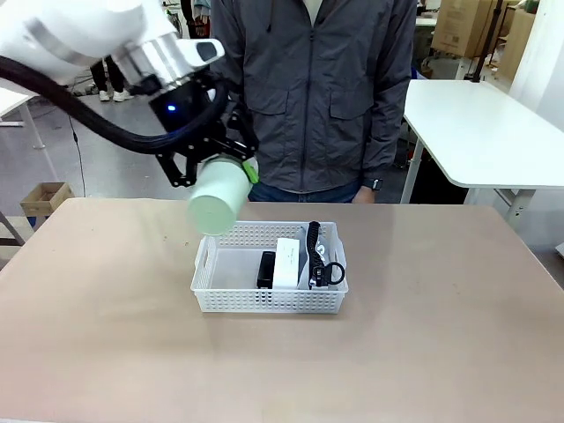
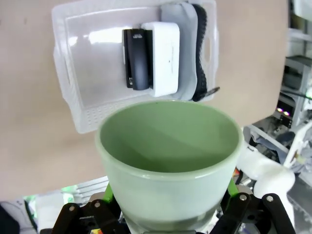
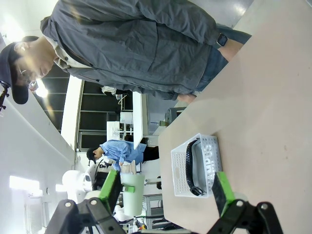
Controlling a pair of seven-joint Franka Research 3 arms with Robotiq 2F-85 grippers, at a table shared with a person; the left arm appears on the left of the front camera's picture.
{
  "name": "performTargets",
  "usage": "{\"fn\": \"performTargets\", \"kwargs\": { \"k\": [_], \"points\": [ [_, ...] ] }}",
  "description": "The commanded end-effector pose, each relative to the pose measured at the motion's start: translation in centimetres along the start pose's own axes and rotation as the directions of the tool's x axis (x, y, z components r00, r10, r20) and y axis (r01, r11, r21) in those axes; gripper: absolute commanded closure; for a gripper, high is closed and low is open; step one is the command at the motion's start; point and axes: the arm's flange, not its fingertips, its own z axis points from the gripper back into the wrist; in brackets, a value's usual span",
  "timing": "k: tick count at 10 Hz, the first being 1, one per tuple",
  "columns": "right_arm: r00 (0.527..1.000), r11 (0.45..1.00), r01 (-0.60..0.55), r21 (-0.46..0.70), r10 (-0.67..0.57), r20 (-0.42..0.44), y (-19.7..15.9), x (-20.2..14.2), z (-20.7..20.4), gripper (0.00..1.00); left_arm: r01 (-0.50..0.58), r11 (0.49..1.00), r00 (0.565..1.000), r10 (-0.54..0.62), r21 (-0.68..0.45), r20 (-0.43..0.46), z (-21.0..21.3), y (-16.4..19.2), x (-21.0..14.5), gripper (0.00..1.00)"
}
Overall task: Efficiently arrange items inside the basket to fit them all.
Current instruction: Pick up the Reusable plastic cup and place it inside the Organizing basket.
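Cup in left hand, hanging over the basket's free end

Pale green cup is sitting nearest the left wrist lens, mouth toward it, clamped across its body by the left hand, whose wide-set fingers are pressing on either side. Basket is lying below and just to the robot's right of the cup, long axis running left-right across the counter. Black stapler, white flat box and grey pouch are standing on edge, packed toward the basket's right end, leaving the left half bare; I'd judge that gap is the cup's slot. Right hand is idling well apart, fingers fully spread, holding nothing.
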Motion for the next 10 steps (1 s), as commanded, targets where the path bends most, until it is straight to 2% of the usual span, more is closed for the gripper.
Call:
{"fn": "performTargets", "kwargs": {
  "k": [1,2,4,5,7,8,10],
  "points": [
    [1.000,0.999,0.019,0.028,-0.019,0.008,0.5,0.1,0.0,0.00,-0.082,0.995,0.997,0.083,0.061,-0.011,-1.1,-2.2,2.7,0.09],
    [1.000,0.999,0.019,0.028,-0.019,0.008,0.5,0.1,0.0,0.00,-0.153,0.984,0.988,0.155,0.093,-0.013,-2.3,-2.6,4.2,0.09],
    [1.000,0.999,0.019,0.028,-0.019,0.008,0.5,0.1,0.0,0.00,-0.192,0.958,0.981,0.179,0.215,0.077,-5.6,-2.9,5.8,0.09],
    [1.000,0.999,0.019,0.028,-0.019,0.008,0.5,0.1,0.0,0.00,-0.189,0.949,0.977,0.155,0.254,0.147,-6.6,-2.4,6.0,0.09],
    [1.000,0.999,0.019,0.028,-0.019,0.008,0.5,0.1,0.0,0.00,-0.156,0.926,0.973,0.083,0.344,0.218,-9.8,-0.8,6.3,0.09],
    [1.000,0.999,0.019,0.028,-0.019,0.008,0.5,0.1,0.0,0.00,-0.086,0.928,0.984,0.022,0.362,0.179,-11.1,-0.2,6.1,0.09],
    [1.000,0.999,0.019,0.028,-0.019,0.008,0.5,0.1,0.0,0.00,-0.056,0.913,0.976,-0.035,0.404,0.215,-12.7,1.1,5.3,0.09]
  ]
}}
